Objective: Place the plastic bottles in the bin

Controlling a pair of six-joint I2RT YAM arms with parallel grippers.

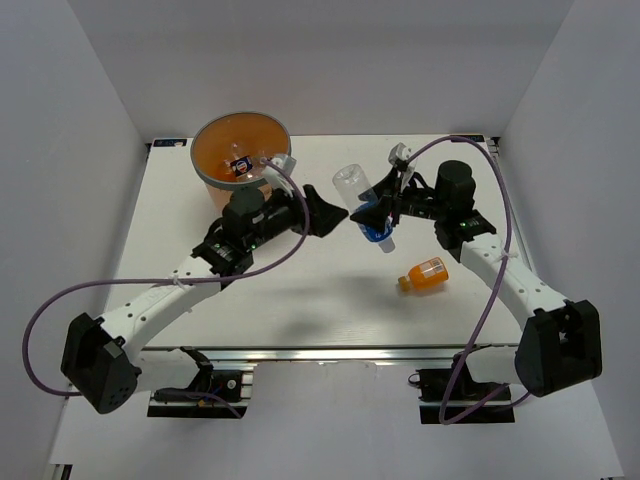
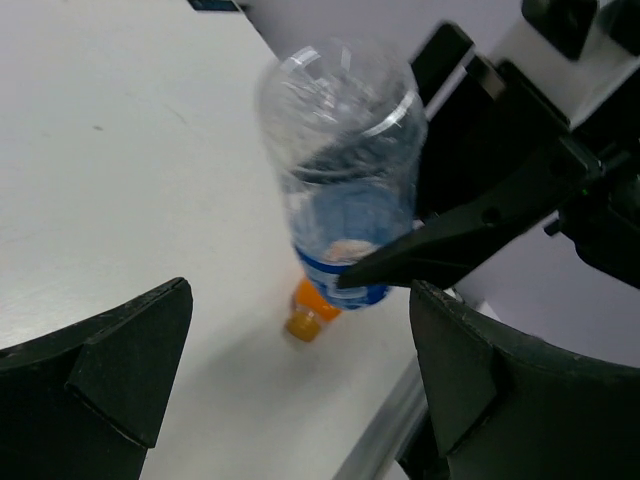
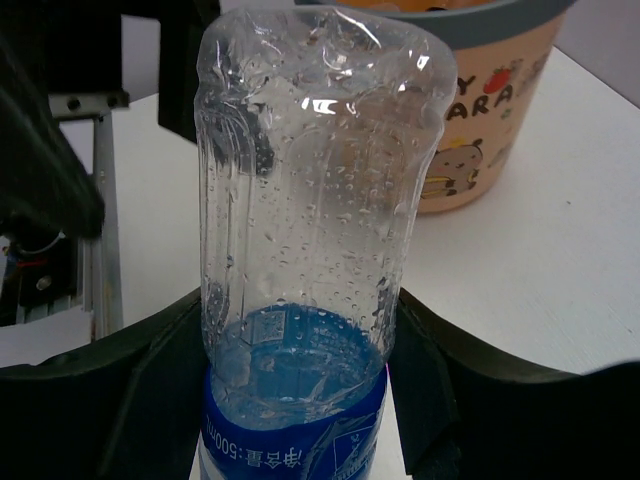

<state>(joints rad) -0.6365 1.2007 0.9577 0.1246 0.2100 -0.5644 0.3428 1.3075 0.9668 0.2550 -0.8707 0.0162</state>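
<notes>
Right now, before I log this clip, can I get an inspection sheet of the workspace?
Surface: white table, no spills seen.
Job's things: orange bin far left, small items inside, kind unclear; blue-labelled bottle in the right gripper; orange bottle lying on its side, right half.
Clutter: nothing seen.
Grippers: right gripper shut on the blue-labelled bottle; left gripper open, facing it.
Cables: purple cables loop out on both sides.
Surroundings: white walls.
</notes>
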